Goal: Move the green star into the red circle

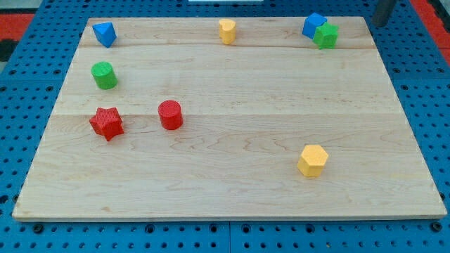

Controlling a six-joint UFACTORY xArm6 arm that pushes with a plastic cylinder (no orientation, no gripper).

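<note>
Green star-shaped plastic block (326,35) sits at the far right of the wooden board (232,176), touching the blue cube-like block (313,24) just behind it on its left. The two read as a cluster, so any push from the far side would likely drag the blue one along.

Target, the red cylinder block ("circle") (170,114), is left of centre, well apart from the star. Red star-shaped block (107,123) lies just left of it, the green cylinder block (104,75) farther back on the left, and the blue angular block (104,33) in the far left corner. Yellow cylinder-like block (226,31) is at the far edge centre; yellow hexagonal block (313,160) sits near right, below the straight line from star to red circle.

My tip: not clearly shown. A dark shape (383,10) at the far right corner, off the board, is probably the rod, but its end is cut off or blurred. No gripper on this rig, so nothing is held.

Judgement: the star lies left of and nearer than that dark shape, fairly close. The push needs to start from the star's far-right side and head diagonally near-left; that path looks clear.
</note>
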